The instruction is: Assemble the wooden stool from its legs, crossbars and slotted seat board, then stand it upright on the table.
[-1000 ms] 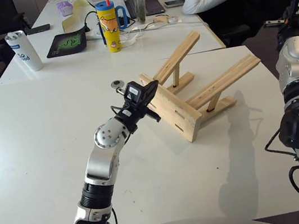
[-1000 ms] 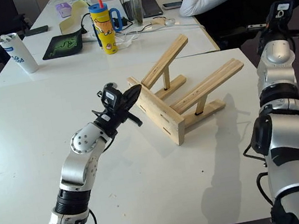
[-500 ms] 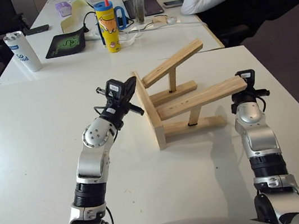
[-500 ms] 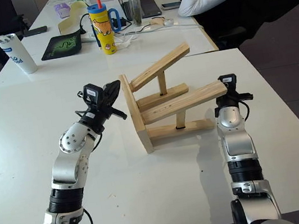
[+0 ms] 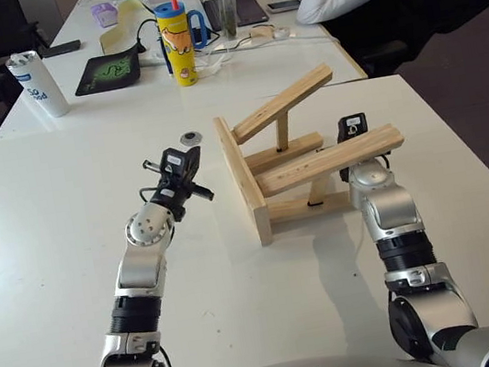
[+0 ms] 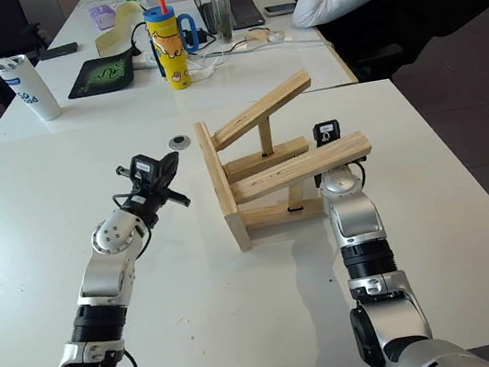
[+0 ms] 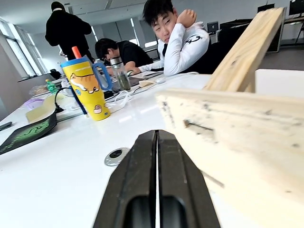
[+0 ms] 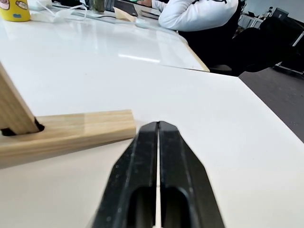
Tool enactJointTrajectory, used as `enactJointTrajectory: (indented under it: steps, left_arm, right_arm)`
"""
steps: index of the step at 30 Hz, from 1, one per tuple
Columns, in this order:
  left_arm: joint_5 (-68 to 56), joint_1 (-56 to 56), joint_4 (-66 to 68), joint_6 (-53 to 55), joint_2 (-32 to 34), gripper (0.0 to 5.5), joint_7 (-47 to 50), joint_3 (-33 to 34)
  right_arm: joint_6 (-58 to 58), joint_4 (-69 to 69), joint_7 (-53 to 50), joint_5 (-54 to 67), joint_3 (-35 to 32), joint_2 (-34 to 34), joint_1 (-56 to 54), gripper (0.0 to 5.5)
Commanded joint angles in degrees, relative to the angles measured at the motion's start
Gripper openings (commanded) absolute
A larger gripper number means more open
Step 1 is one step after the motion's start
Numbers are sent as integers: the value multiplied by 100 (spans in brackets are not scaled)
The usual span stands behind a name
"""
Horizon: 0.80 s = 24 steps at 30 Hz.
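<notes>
The wooden stool [image 5: 290, 165] lies on its side on the white table [image 5: 44, 271]. Its slotted seat board [image 5: 242, 182] stands on edge and its legs point toward my right. My left gripper [image 5: 191, 162] is shut with nothing in it, a short way to the left of the seat board [image 7: 228, 137] and apart from it. My right gripper [image 8: 158, 126] is shut and empty, low over the table by the outer end of a leg [image 8: 71, 135]. From the head its wrist [image 6: 325, 132] shows just behind the nearer leg.
A small round disc [image 5: 190, 138] lies on the table behind my left gripper. The table behind holds a yellow cup [image 5: 176, 29], a white tumbler [image 5: 40, 83] and a dark mat [image 5: 109, 70]. People sit at its far side.
My right arm came down from high on the right to the stool's legs. The stool turned so its seat board stands steeper. My left gripper drew back to the left, off the board.
</notes>
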Motion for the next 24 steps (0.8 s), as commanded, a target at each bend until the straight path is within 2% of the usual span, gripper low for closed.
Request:
enactJointTrajectory:
  steps: [1,5,9,15,24]
  left_arm:
    - [367,-1008,1500,-666,442,1,5,58]
    - [953,-2312,3774,-1475,720,1,44,-239]
    - [1181,-2936,5013,-1881,853,1,193,-281]
    - [1270,-2974,5557,-2301,881,1,245,-306]
    - [1297,-3024,5717,-2434,976,1,225,-254]
  right_arm:
    - [439,85,253,189,4,138,-118,0]
    - [471,151,653,278,154,133,-220,0]
    - [137,441,1222,411,230,44,-421,0]
    - [-446,505,2670,941,375,-54,-380,0]
    - [-262,-33,4221,1807,653,-89,-14,0]
